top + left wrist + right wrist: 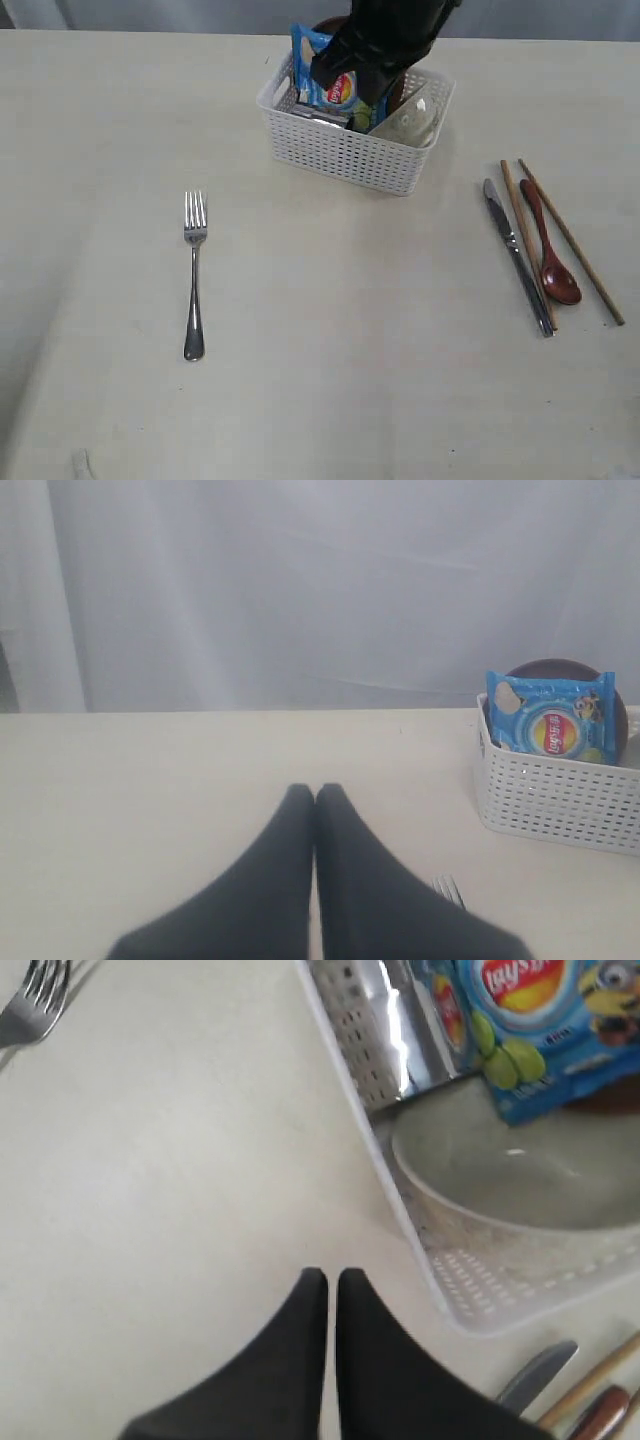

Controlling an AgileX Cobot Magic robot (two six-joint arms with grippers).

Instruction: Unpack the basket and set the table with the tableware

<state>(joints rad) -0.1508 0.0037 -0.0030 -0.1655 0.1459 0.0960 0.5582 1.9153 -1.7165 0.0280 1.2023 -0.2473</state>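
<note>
Fork point(194, 278) axis near-far, tines far end

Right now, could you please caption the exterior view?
Half-unpacked white lattice basket on cream table; steel fork to its left, steel knife, red-brown wooden spoon, wooden chopsticks right.

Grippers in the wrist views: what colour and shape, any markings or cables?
The left gripper and right gripper look alike: two smooth matte black fingers each, broad at the base and tapering to narrow tips. No markings or cables show. The exterior view shows one arm as a glossy black bulk.
</note>
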